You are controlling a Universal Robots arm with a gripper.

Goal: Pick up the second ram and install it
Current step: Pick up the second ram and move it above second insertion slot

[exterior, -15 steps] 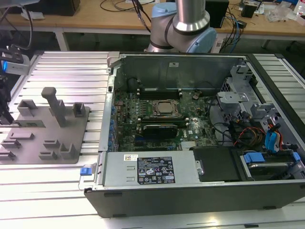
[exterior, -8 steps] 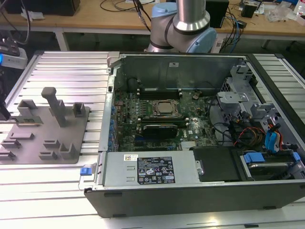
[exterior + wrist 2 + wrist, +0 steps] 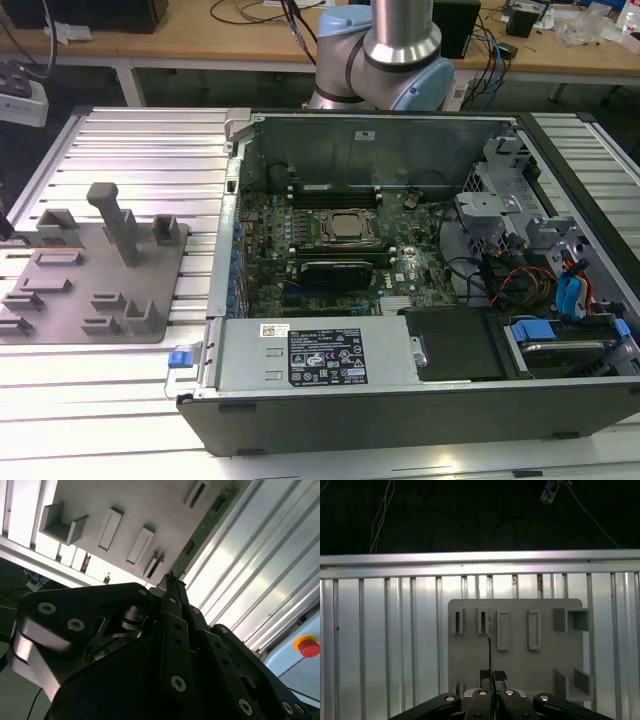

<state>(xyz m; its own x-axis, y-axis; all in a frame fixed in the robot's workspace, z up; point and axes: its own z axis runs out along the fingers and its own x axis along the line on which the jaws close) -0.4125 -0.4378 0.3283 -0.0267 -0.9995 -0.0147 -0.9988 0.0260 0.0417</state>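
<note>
1. Arm [image 3: 403,20]: bare silver tube link, grey rounded joint housings, light-blue caps [image 3: 430,88].
2. Gripper [image 3: 490,674], in both wrist views: matte black, built from flat angular linkage bars that taper to narrow fingers [image 3: 172,592].
3. Screws [image 3: 178,682]: silver, round-headed, at bar pivots and on the body.
4. Small silver cylinder [image 3: 132,615] recessed in the black housing.

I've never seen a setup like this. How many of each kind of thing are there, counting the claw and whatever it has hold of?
Green memory stick, clamped in the gripper: 1
Gripper: 1
Grey holder plate: 1
Open computer case: 1
Red button: 1
Total: 5
</note>
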